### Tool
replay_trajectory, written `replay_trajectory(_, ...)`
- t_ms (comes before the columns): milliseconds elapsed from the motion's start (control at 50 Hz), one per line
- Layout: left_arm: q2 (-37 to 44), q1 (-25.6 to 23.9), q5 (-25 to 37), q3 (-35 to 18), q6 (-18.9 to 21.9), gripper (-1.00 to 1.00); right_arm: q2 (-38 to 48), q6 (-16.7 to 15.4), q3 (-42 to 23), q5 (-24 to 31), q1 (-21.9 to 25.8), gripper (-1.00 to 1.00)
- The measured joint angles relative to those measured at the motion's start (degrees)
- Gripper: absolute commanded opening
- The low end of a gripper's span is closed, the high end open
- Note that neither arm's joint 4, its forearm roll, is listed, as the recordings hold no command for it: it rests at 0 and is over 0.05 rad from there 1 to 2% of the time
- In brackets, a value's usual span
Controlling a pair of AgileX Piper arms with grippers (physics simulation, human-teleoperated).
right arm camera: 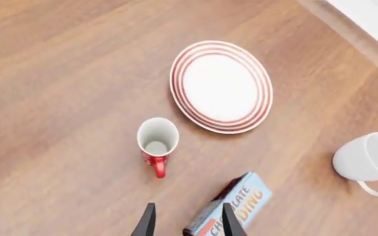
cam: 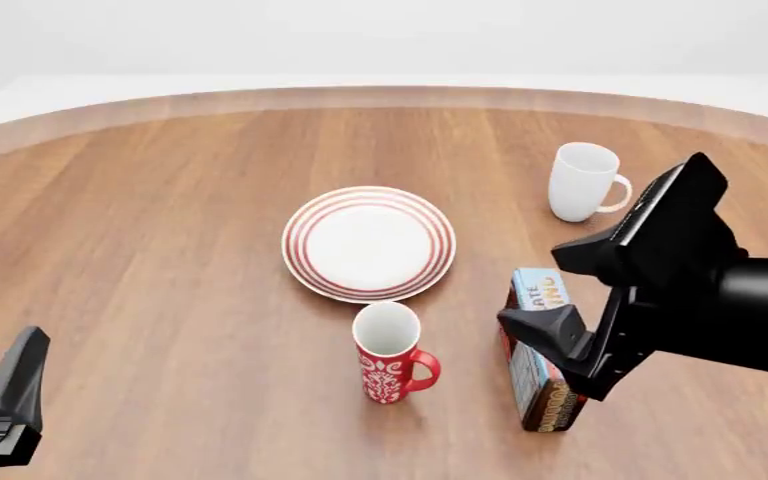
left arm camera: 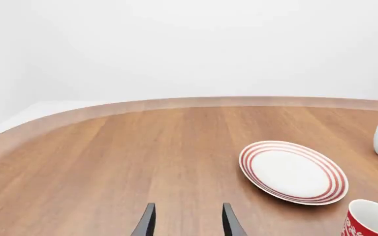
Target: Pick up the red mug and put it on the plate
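Note:
The red mug [cam: 388,357] stands upright on the table just on the near side of the plate [cam: 369,244], with its handle pointing right. It also shows in the right wrist view [right arm camera: 157,141] and at the edge of the left wrist view [left arm camera: 371,221]. The plate, white with red rings, is bare in the left wrist view [left arm camera: 293,172] and the right wrist view [right arm camera: 220,87]. My right gripper [right arm camera: 187,222] is open and empty, above the table to the right of the mug. My left gripper [left arm camera: 187,222] is open and empty, low at the near left.
A plain white mug [cam: 584,181] stands at the back right. A blue and brown box [cam: 539,352] stands on edge right of the red mug, partly under the right arm [cam: 684,290]. The round wooden table's [cam: 157,250] far edge curves behind.

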Motion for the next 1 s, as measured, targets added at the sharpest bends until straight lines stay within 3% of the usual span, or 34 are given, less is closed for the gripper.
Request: replay_trajectory(1000, 0.0, 0.0, 0.0, 0.0, 0.0, 1.00, 8.7, 2.5, 5.1, -10.3, 2.8, 1.00)
